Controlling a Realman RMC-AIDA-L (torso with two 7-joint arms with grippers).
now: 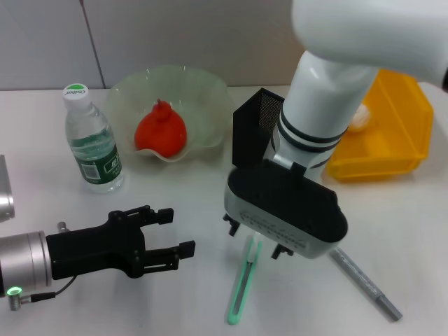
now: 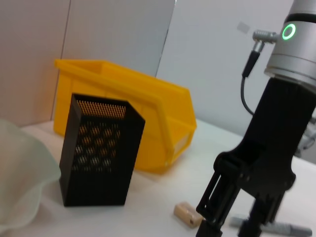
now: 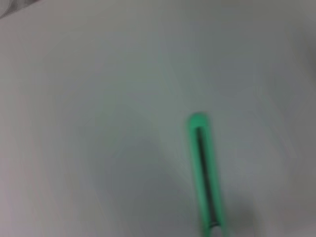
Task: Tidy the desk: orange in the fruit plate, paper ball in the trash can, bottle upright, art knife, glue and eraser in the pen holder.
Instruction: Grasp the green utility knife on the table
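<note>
My right gripper [image 1: 255, 239] points down, open, its fingers straddling the far end of the green art knife [image 1: 241, 283] [image 3: 205, 177] lying on the table. The tan eraser [image 2: 188, 215] lies beside that gripper [image 2: 232, 228] in the left wrist view; the arm hides it in the head view. A grey pen-shaped stick [image 1: 364, 283] lies to the right. The orange [image 1: 162, 131] sits in the green fruit plate [image 1: 203, 91]. The bottle [image 1: 91, 140] stands upright. The black mesh pen holder [image 1: 253, 122] stands behind my right arm. My left gripper [image 1: 178, 231] rests open at the front left.
The yellow bin [image 1: 399, 133] at the back right holds a pale lump [image 1: 358, 117], partly hidden by my right arm. The pen holder [image 2: 98, 153] and the bin [image 2: 148, 123] stand close together.
</note>
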